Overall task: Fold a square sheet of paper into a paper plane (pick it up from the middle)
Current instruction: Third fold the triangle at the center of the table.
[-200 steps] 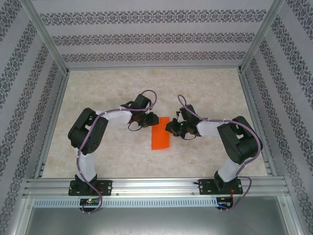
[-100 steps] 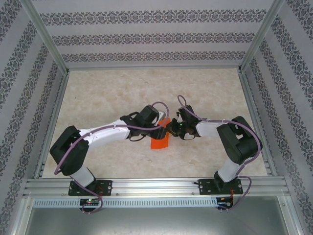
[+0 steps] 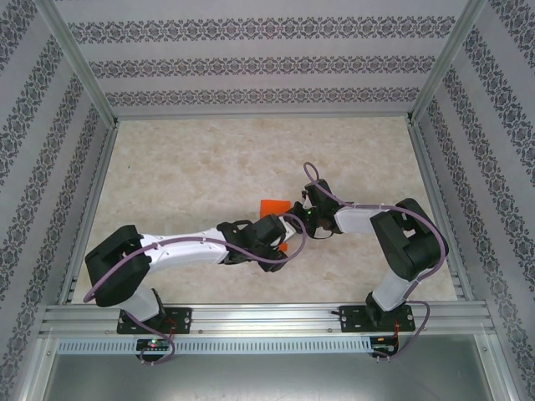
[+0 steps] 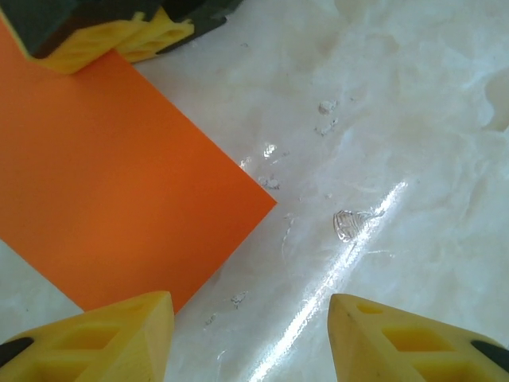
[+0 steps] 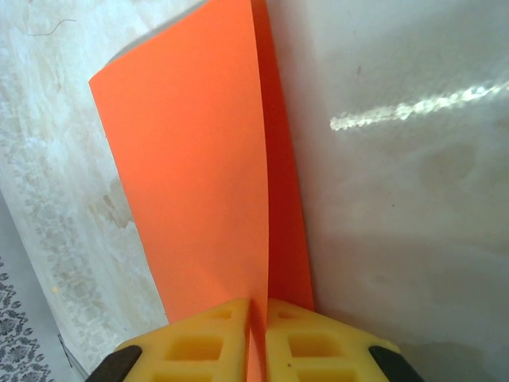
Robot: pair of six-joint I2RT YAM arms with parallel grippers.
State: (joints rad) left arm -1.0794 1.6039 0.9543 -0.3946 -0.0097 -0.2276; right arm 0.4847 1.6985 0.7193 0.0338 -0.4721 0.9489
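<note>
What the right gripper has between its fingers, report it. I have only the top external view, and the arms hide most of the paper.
Observer: In the right wrist view, the right gripper is shut on the square sheet of paper, pinching two folded layers together at their edge.
Operator: Now give me the left gripper's state.
Observer: In the left wrist view, the left gripper is open with nothing between its fingers. The gap sits over bare table, just beside the sheet's corner.
</note>
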